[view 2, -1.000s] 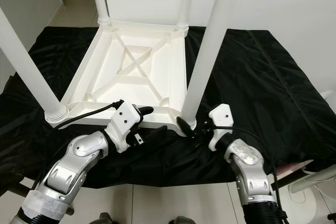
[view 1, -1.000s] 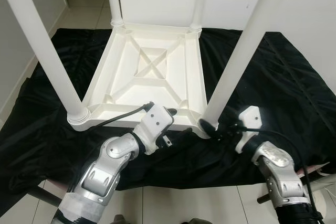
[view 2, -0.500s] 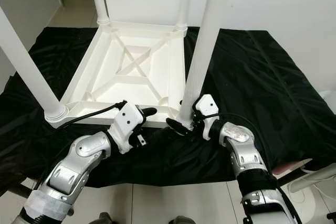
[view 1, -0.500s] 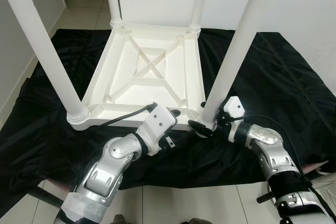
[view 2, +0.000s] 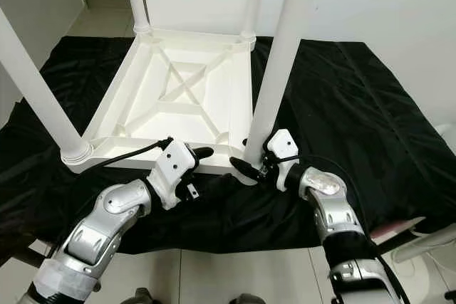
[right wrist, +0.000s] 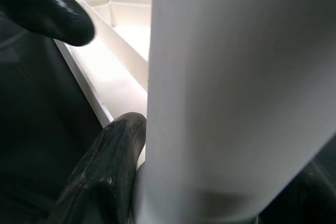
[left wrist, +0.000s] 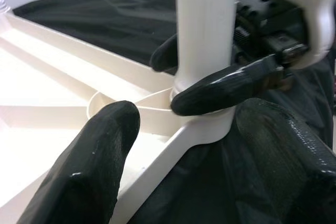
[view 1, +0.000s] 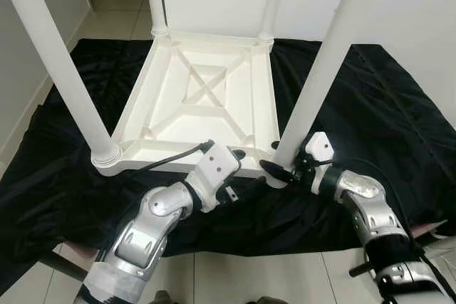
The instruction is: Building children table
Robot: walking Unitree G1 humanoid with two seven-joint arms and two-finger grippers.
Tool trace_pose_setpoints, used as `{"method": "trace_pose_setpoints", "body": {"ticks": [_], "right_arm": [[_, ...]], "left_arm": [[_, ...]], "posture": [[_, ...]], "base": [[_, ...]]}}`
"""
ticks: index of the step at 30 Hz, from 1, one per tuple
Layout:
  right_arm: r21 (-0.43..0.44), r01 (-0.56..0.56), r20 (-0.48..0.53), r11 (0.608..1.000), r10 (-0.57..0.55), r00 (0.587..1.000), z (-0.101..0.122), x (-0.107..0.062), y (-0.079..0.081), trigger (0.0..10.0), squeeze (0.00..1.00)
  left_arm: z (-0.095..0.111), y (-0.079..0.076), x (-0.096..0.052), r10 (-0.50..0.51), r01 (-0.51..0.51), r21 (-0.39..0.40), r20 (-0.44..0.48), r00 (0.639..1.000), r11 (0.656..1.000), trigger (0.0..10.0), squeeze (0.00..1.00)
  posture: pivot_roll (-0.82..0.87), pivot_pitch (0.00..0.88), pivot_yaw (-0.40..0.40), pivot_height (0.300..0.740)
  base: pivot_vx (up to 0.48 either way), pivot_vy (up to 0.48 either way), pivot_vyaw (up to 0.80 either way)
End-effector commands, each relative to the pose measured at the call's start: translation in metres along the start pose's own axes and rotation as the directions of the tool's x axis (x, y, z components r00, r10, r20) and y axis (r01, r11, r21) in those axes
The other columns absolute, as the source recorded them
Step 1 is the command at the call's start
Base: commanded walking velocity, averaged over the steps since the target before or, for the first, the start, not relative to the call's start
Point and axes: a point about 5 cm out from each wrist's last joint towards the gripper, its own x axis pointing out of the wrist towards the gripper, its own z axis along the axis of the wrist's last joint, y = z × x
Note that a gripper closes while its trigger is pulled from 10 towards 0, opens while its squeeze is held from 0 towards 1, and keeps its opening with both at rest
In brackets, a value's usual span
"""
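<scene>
Table (view 1: pixel 206 97) upside down on black cloth (view 1: pixel 399 126) | right gripper (view 2: pixel 249 164) clamps leg (view 2: pixel 274 90) base at our 5 o'clock | left gripper (view 1: pixel 239 165) parted at near rim, empty

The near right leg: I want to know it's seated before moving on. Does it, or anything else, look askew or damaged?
Nothing stands out. The table lies upside down on the black cloth, four legs upright. The right gripper clasps the near right leg at its base; the left gripper straddles the near rim.
</scene>
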Motion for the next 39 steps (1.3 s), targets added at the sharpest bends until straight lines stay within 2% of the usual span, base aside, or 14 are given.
{"method": "trace_pose_setpoints", "body": {"ticks": [1,5,8,16,18,19,20,21,24,28,35,36,37,39], "right_arm": [[0.081,0.014,-0.004,0.997,-0.014,1.000,-0.009,-0.002,0.010,9.6,0.00],[0.103,0.088,0.005,0.991,-0.089,0.996,-0.007,-0.004,0.012,10.0,0.00],[0.075,0.268,-0.031,0.960,-0.267,0.963,-0.009,-0.006,0.015,10.0,0.00],[0.083,0.407,-0.033,0.910,-0.406,0.913,-0.007,-0.004,0.031,10.0,0.00],[0.114,0.561,-0.058,0.820,-0.558,0.828,-0.008,-0.004,0.032,10.0,0.00],[0.114,0.561,-0.058,0.820,-0.558,0.828,-0.008,-0.004,0.032,10.0,0.00],[0.171,0.706,-0.111,0.687,-0.699,0.707,-0.012,-0.006,0.031,10.0,0.00],[0.171,0.706,-0.111,0.687,-0.699,0.707,-0.012,-0.006,0.031,10.0,0.00],[0.145,0.786,-0.120,0.601,-0.778,0.616,-0.010,-0.007,0.030,10.0,0.00],[0.154,0.809,-0.114,0.567,-0.803,0.585,-0.007,-0.001,0.034,10.0,0.00],[0.152,0.795,-0.100,0.588,-0.791,0.604,-0.001,0.005,0.039,10.0,0.00],[0.151,0.795,-0.102,0.587,-0.791,0.603,-0.001,0.005,0.039,10.0,1.00],[0.172,0.760,-0.069,0.627,-0.762,0.644,0.004,0.004,0.038,10.0,1.00],[0.172,0.760,-0.069,0.627,-0.762,0.644,0.004,0.004,0.038,10.0,1.00]], "left_arm": [[0.000,-0.003,-0.001,-0.004,0.004,-0.008,-0.003,1.000,1.000,10.0,0.00],[-0.001,-0.003,-0.001,-0.002,0.002,-0.008,-0.006,1.000,1.000,10.0,0.00],[-0.001,-0.002,-0.003,0.010,-0.010,-0.007,-0.007,1.000,1.000,10.0,0.00],[-0.001,-0.002,-0.006,0.011,-0.011,-0.009,-0.011,1.000,1.000,10.0,0.00],[-0.001,-0.001,-0.007,0.011,-0.011,-0.008,-0.014,1.000,1.000,10.0,0.00],[-0.001,-0.001,-0.007,0.011,-0.011,-0.008,-0.014,1.000,1.000,10.0,0.00],[-0.001,0.000,-0.006,0.014,-0.014,-0.007,-0.014,1.000,1.000,10.0,0.00],[-0.001,0.000,-0.006,0.014,-0.014,-0.007,-0.014,1.000,1.000,10.0,0.00],[0.000,0.000,-0.006,0.017,-0.017,-0.005,-0.013,1.000,1.000,10.0,0.00],[0.000,0.000,-0.005,0.014,-0.014,-0.005,-0.010,1.000,1.000,10.0,0.00],[0.001,-0.001,-0.006,0.002,-0.002,-0.002,-0.014,1.000,1.000,10.0,0.00],[0.001,-0.001,-0.006,0.003,-0.003,-0.001,-0.015,1.000,1.000,10.0,0.00],[0.001,0.000,-0.005,0.005,-0.005,0.000,-0.014,1.000,1.000,10.0,0.00],[0.001,0.000,-0.005,0.005,-0.005,0.000,-0.014,1.000,1.000,10.0,0.00]], "posture": [[-0.04,0.000,-0.013,0.740],[-0.03,0.000,-0.015,0.740],[-0.03,0.000,-0.013,0.740],[-0.03,0.000,-0.006,0.740],[-0.03,0.000,-0.005,0.740],[-0.03,0.000,-0.005,0.740],[-0.03,0.000,-0.004,0.740],[-0.03,0.000,-0.004,0.740],[-0.03,0.000,-0.003,0.740],[-0.03,0.000,0.009,0.740],[-0.04,0.000,0.014,0.740],[-0.04,0.000,0.014,0.740],[-0.03,0.000,0.012,0.740],[-0.03,0.000,0.012,0.740]], "base": [[0.000,0.000,0.00],[0.000,0.000,0.00],[0.000,0.000,0.00],[0.000,0.000,0.00],[0.000,0.000,0.00],[0.000,0.000,0.00],[0.000,0.000,0.00],[0.000,0.000,0.00],[0.000,0.000,0.00],[0.000,0.000,0.00],[0.000,0.000,0.00],[0.000,0.000,0.00],[0.000,0.000,0.00],[0.000,0.000,0.00]]}}
